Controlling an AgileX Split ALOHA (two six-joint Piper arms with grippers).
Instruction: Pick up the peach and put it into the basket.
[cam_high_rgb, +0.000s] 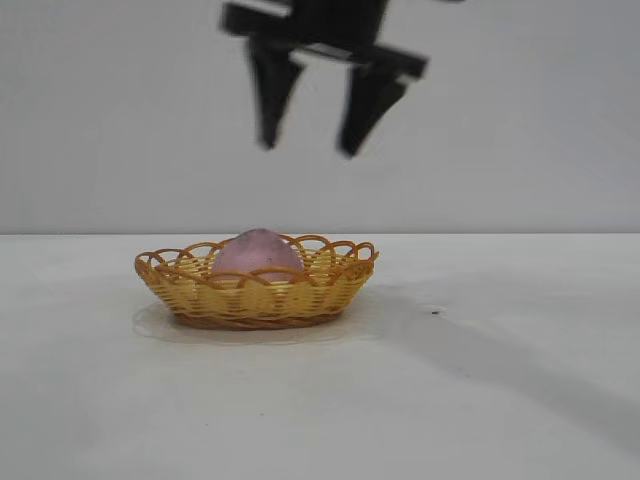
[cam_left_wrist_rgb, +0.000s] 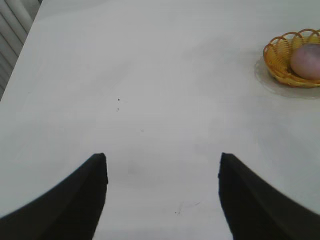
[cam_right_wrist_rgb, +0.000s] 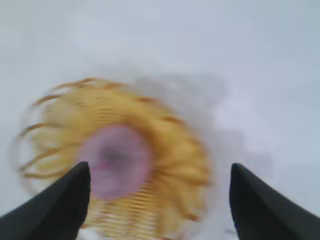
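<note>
Nearest in the exterior view is bare table (cam_high_rgb: 480, 400); past it sits the basket (cam_high_rgb: 255, 300) with the peach (cam_high_rgb: 256, 254) inside, resting on the basket floor, its top poking above the scalloped rim — the placing looks done. Above, well clear of the basket, the right gripper (cam_high_rgb: 310, 150) hangs with fingers spread and nothing between them — my read is a release from above, so the peach lands centred rather than on the rim. Right wrist view looks straight down between its open fingers (cam_right_wrist_rgb: 60, 205) at peach (cam_right_wrist_rgb: 116, 161) and basket (cam_right_wrist_rgb: 175, 150), blurred; it shows the peach sitting inside the rim, which the side-on view only hints at. Left gripper (cam_left_wrist_rgb: 162, 200) is parked far off, jaws apart and empty over bare table (cam_left_wrist_rgb: 150, 75); its view catches basket (cam_left_wrist_rgb: 280, 62) and peach (cam_left_wrist_rgb: 307, 60) at the edge.
</note>
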